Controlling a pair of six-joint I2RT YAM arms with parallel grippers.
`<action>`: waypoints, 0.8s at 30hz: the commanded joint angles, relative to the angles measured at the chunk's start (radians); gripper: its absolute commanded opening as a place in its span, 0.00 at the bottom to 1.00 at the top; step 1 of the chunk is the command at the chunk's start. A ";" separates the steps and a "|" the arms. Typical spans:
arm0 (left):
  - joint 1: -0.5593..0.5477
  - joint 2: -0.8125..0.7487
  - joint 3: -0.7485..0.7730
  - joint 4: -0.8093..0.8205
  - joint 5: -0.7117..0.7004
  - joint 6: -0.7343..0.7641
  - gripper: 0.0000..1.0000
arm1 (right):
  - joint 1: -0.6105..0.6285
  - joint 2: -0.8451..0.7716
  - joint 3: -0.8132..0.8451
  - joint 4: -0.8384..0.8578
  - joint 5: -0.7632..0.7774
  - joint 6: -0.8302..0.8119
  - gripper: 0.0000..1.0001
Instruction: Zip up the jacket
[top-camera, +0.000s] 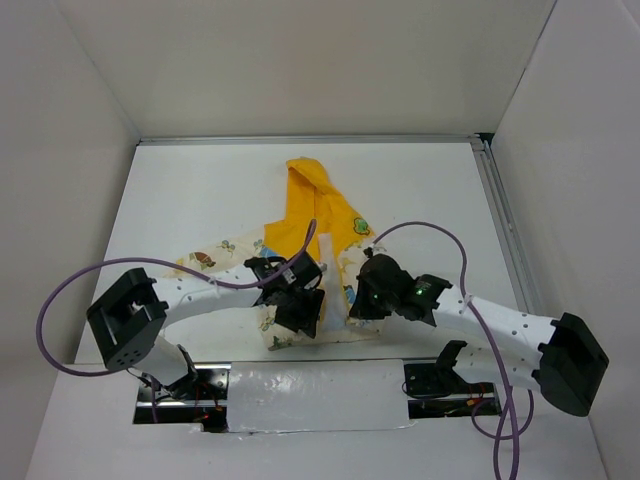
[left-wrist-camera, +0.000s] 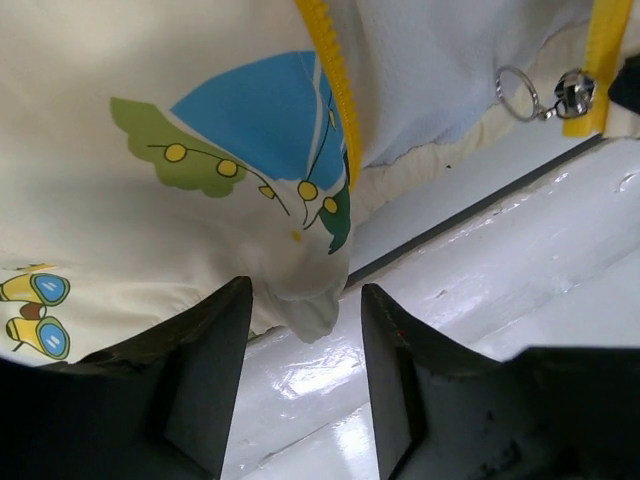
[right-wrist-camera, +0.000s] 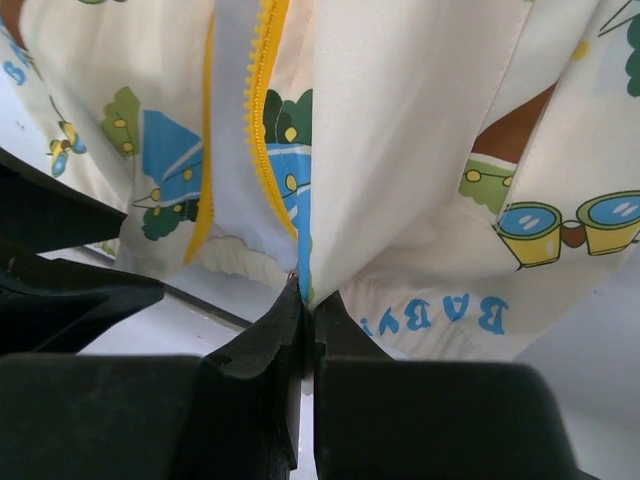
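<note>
The jacket (top-camera: 312, 205) lies flat on the white table, yellow hood at the far end, hem towards the arms. My left gripper (top-camera: 300, 312) is open at the hem's left part. In the left wrist view, a cream hem corner (left-wrist-camera: 312, 308) hangs between its open fingers (left-wrist-camera: 210, 350), ungripped. The yellow zipper tape (left-wrist-camera: 335, 90) and the metal slider with ring pull (left-wrist-camera: 560, 95) show above. My right gripper (top-camera: 360, 300) is shut on a fold of the jacket's hem (right-wrist-camera: 330, 240) beside the yellow zipper teeth (right-wrist-camera: 262, 110), which are apart.
White walls box in the table on three sides. A taped white strip (top-camera: 300, 385) runs along the near edge between the arm bases. Purple cables (top-camera: 60, 300) loop over both arms. A metal rail (top-camera: 500, 220) lines the table's right side.
</note>
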 joint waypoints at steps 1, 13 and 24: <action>-0.009 0.027 0.028 -0.002 0.021 0.024 0.60 | -0.014 -0.020 -0.013 0.044 -0.006 -0.020 0.00; -0.011 0.102 0.058 -0.002 0.002 0.006 0.41 | -0.037 -0.037 -0.039 0.066 -0.051 -0.033 0.00; 0.004 0.015 0.117 0.016 -0.025 0.015 0.00 | -0.055 -0.057 -0.022 0.135 -0.080 -0.074 0.00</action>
